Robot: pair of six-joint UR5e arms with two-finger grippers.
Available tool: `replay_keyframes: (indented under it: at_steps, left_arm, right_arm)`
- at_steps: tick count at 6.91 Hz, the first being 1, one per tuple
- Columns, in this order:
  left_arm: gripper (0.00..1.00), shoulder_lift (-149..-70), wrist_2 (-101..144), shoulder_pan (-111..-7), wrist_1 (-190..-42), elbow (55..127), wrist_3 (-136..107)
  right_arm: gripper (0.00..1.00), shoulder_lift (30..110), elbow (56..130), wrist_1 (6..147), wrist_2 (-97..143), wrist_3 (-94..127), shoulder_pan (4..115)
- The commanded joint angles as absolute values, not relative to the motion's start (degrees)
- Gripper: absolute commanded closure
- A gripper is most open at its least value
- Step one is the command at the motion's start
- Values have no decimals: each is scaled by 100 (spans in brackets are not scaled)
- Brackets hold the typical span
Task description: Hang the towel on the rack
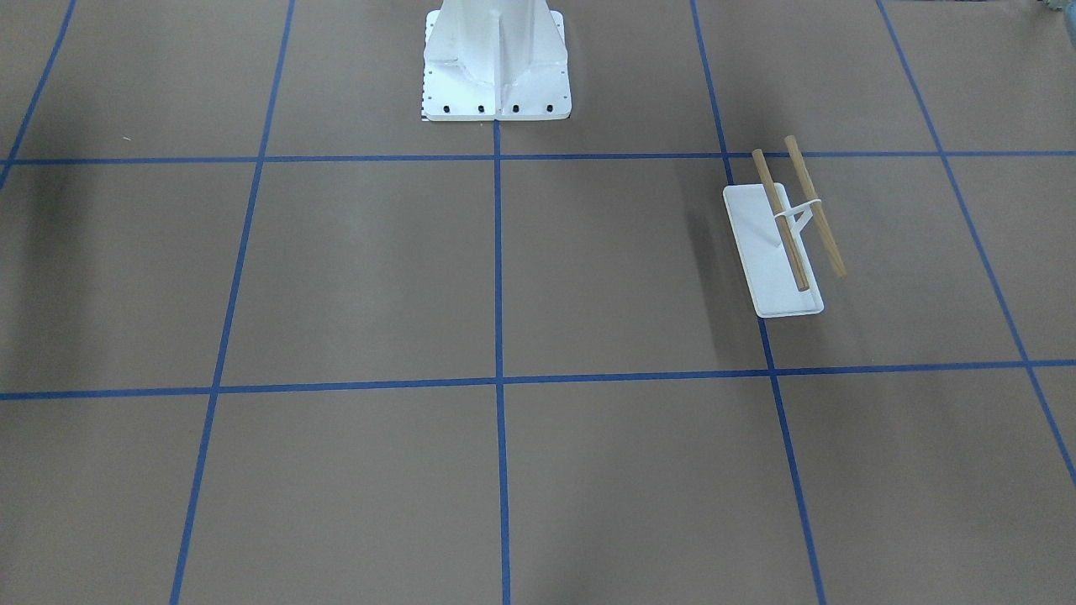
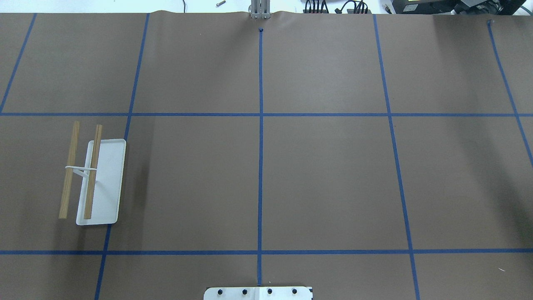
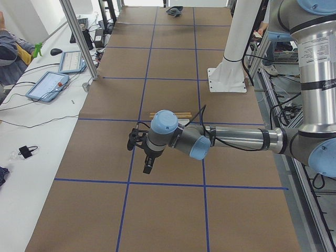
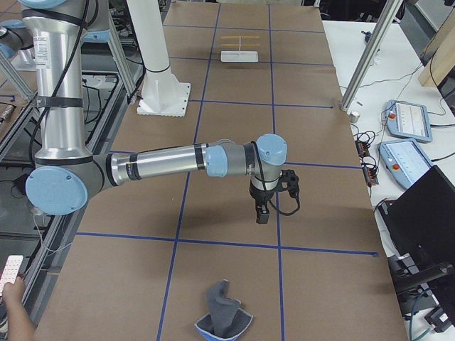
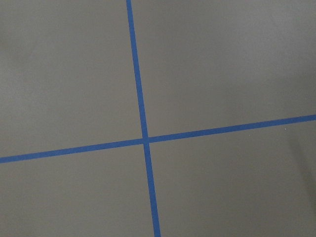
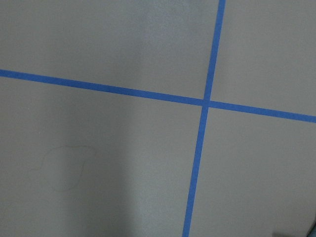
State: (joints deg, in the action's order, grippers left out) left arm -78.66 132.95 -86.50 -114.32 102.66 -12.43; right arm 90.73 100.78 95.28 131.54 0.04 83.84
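Note:
The rack (image 2: 109,179) stands on the table's left side, with a white base and two light-wood rods; nothing hangs on it. It also shows in the front view (image 1: 761,244) and small in both side views (image 3: 169,115) (image 4: 239,48). The towel (image 4: 224,320) lies crumpled, grey with blue showing, at the table's right end, far from the rack; it is a small dark heap in the left side view (image 3: 174,10). My left gripper (image 3: 148,167) and my right gripper (image 4: 261,215) hang above bare table, fingers pointing down. I cannot tell if they are open or shut. Both wrist views show only table.
The large white bolted pedestal (image 1: 496,63) stands at the robot's edge of the table (image 2: 258,293). Blue tape lines cross the brown table. Tablets (image 3: 50,84) (image 4: 405,117), cables and metal frame posts line the operators' side. A person (image 3: 8,44) sits there.

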Motion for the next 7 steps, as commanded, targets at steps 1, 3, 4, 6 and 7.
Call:
replay_keyframes:
  at_steps: [1, 3, 4, 6, 7]
  left_arm:
    - [2, -7805, 13324, -8640, -11557, 10310, -1195]
    - [2, -7612, 13342, -8631, -11812, 10318, -1266]
    - [2, -7603, 13638, -8640, -11804, 10327, -1257]
    - [2, -7532, 13852, -8631, -11795, 10283, -1266]
    - [2, -7558, 13852, -8631, -11795, 10301, -1405]
  right_arm:
    - [0, 9105, 10116, 9527, 13166, 17, 8402]
    - [0, 9114, 10055, 9527, 13157, 9, 8402]
    - [0, 9123, 10046, 9527, 13157, -9, 8402]
    - [0, 9229, 9846, 9414, 13122, -183, 8402]
    - [0, 9263, 9348, 8865, 13122, -419, 8489]
